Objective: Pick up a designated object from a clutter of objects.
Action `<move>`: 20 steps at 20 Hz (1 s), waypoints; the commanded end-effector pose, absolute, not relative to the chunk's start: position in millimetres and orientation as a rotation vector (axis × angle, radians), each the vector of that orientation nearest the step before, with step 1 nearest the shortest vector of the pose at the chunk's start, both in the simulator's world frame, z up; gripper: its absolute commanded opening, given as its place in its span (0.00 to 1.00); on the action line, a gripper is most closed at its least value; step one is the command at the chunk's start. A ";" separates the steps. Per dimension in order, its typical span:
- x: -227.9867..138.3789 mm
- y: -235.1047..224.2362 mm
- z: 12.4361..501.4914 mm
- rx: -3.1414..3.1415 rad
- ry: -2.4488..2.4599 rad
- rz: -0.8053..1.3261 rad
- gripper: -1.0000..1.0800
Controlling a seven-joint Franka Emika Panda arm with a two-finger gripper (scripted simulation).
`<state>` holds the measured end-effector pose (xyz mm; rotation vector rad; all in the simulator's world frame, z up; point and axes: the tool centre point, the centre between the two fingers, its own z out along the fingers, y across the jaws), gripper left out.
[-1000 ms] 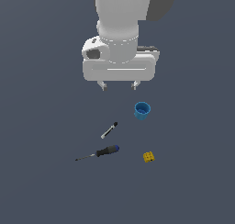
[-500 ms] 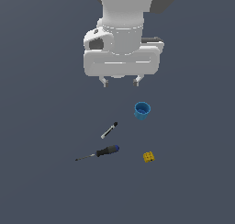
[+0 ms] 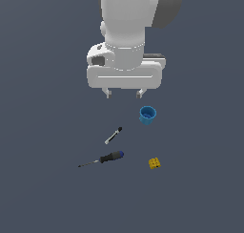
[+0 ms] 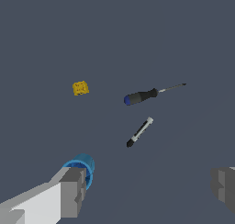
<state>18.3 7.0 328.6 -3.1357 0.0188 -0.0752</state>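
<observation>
The designated object, a short slim marker [image 3: 113, 135] [image 4: 139, 132] with a black tip and light grey end, lies flat on the dark floor. Just beyond it in the clutter lies the black-handled screwdriver [image 3: 105, 158] [image 4: 149, 95] with a blue end and thin shaft. A small blue cup [image 3: 147, 115] [image 4: 82, 167] and a tiny yellow studded block [image 3: 154, 163] [image 4: 80, 87] lie nearby. My gripper [image 3: 124, 93] [image 4: 149, 191] hangs open well above the floor, holding nothing, up and slightly toward the exterior view's right of the marker. One finger [image 4: 73, 192] partly covers the cup in the wrist view.
The floor [image 3: 47, 179] is a plain dark grey surface with no edges or walls in view. The white arm body [image 3: 126, 31] fills the upper middle of the exterior view.
The gripper has come down slightly. The four items have not moved.
</observation>
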 end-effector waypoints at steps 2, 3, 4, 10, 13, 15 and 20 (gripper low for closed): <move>22.2 3.7 305.3 -3.129 0.109 -0.067 0.96; 23.4 2.5 297.1 -3.126 0.142 -0.064 0.96; 24.5 1.2 288.4 -3.123 0.176 -0.062 0.96; 27.7 -9.3 223.2 -3.090 0.436 -0.041 0.96; 25.6 -15.7 187.1 -3.065 0.581 -0.030 0.96; 22.7 -20.2 163.6 -3.047 0.678 -0.024 0.96; 12.6 -30.1 114.9 -3.001 0.881 -0.011 0.96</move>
